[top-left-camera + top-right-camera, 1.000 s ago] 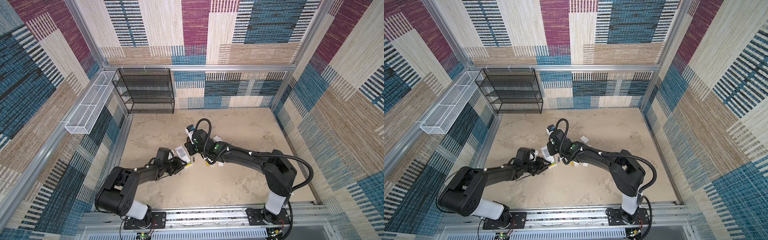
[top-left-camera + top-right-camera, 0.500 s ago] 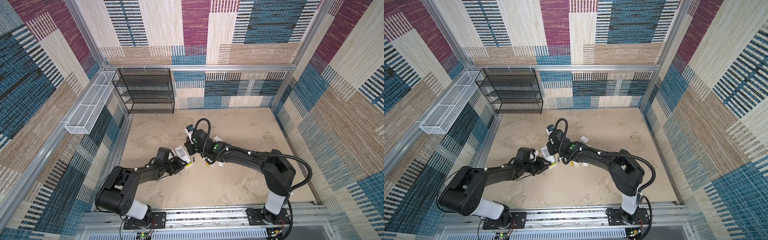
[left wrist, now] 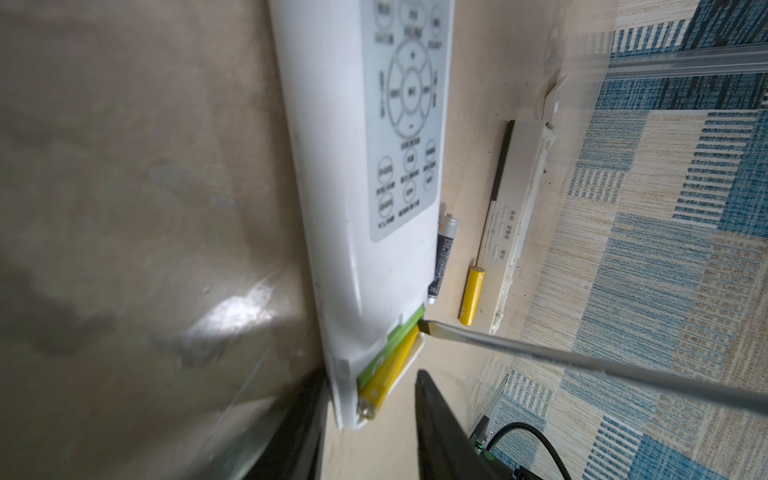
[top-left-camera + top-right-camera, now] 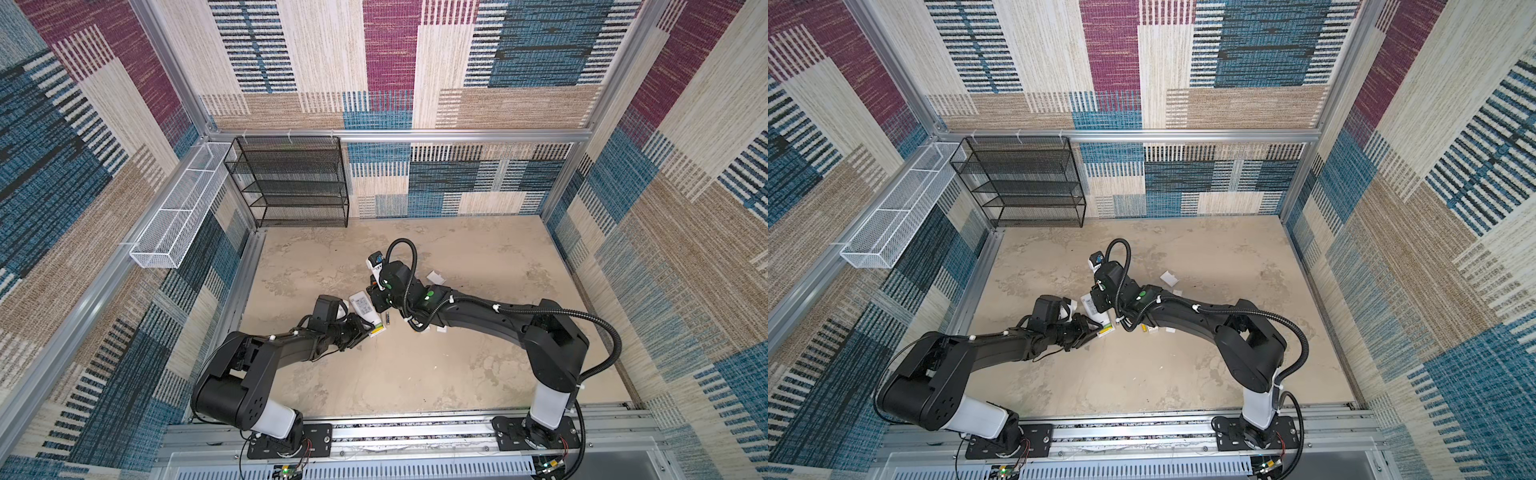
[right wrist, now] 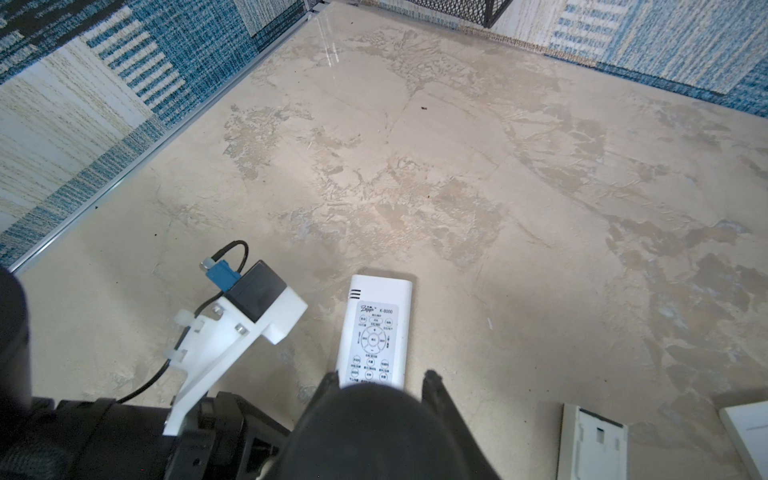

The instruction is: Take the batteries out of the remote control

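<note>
Left hand low, seemingly astride remote (image 5: 374, 328)

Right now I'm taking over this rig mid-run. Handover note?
Left gripper: looks clamped on the battery end of the white plastic remote control.
Right gripper: shut on a dark handle, apparently that of the flat-blade metal screwdriver; its tip sits at the end of the batteries in the bay.
Done: one dark cylindrical battery and one yellow cylindrical battery lie loose on the beige tabletop beside the remote.
Left: a yellow-green battery and a second yellow battery sit in the open bay; lever them out.
</note>
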{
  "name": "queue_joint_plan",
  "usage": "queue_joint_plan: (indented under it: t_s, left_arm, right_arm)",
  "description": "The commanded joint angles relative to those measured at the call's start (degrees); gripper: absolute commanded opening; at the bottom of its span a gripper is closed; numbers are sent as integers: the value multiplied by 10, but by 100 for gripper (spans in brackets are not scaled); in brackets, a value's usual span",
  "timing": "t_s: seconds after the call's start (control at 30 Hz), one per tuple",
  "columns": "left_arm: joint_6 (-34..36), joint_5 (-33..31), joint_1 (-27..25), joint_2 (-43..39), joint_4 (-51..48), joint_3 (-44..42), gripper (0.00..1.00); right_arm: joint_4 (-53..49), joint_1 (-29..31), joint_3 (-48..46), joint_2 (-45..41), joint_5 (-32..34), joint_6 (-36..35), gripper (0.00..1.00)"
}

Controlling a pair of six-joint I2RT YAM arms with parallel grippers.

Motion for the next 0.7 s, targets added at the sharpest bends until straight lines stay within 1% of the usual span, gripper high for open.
queue_joint_plan:
  t_s: [0.0, 0.23, 0.43, 0.67]
  left_arm:
    - [-6, -24, -1, 1, -21, -5, 39]
    - [-7, -27, 0, -2, -21, -7, 39]
    - [-8, -28, -3, -1, -21, -8, 39]
    - [-15, -29, -7, 0, -10, -15, 38]
  right_arm:
    - [-9, 2, 4, 4, 4, -2, 0]
    - [-19, 6, 15, -2, 17, -13, 0]
    - [-18, 10, 14, 4, 9, -13, 0]
    - [4, 8, 0, 7, -20, 20, 0]
